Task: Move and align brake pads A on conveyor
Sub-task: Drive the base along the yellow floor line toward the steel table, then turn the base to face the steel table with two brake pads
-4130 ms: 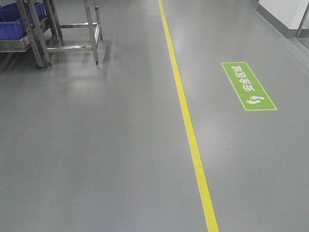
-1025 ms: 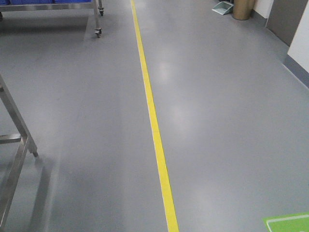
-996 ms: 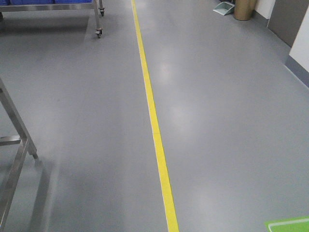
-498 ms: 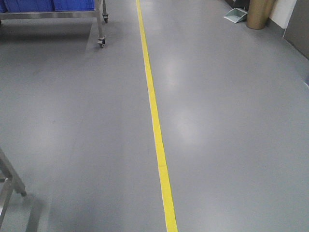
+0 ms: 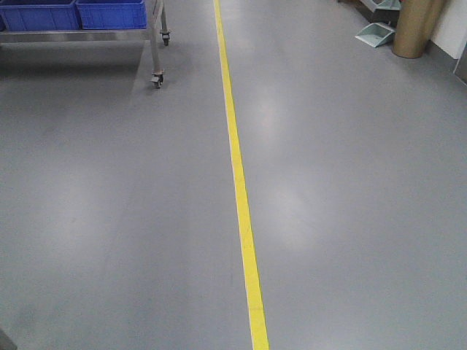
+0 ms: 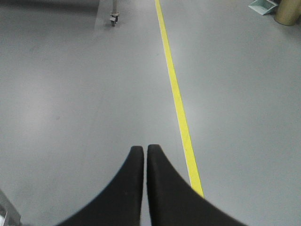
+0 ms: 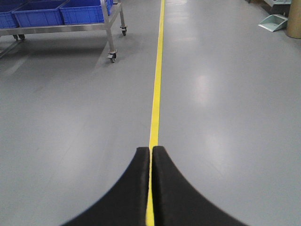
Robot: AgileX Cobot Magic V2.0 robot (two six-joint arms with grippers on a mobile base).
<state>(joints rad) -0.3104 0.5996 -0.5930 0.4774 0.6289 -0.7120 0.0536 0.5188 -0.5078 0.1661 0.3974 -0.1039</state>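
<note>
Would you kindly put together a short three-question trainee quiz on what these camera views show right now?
1. True or false: the left end effector is wide open.
2. Multiple choice: what sits on the wheeled steel trolley? A) blue crates B) cardboard boxes C) paint tins
3. Fill in the blank: the line running along the grey floor is coloured ____.

Key:
1. False. Its fingers are closed together with nothing between them.
2. A.
3. Yellow.
</note>
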